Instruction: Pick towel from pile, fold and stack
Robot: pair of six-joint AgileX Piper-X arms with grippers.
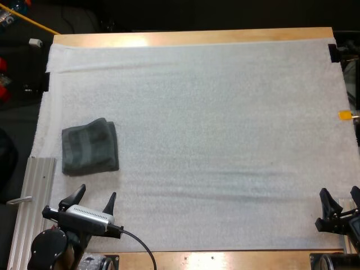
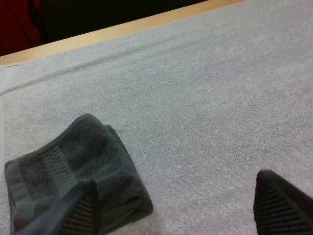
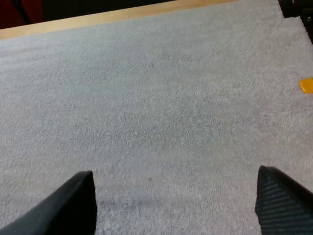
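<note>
A dark grey-green towel (image 1: 90, 147), folded into a rough square, lies on the left side of the white mat (image 1: 214, 129). My left gripper (image 1: 91, 198) hovers near the mat's front edge, just in front of the towel, open with nothing between its fingers. From the left wrist the folded towel (image 2: 73, 171) sits just ahead of one fingertip (image 2: 80, 205), apart from it. My right gripper (image 1: 340, 201) is at the front right corner of the mat, open over bare mat (image 3: 161, 122).
A ribbed metal rail (image 1: 32, 208) runs along the mat's front left edge. The wooden table edge (image 1: 191, 37) borders the far side. The mat's middle and right stretch out bare and flat.
</note>
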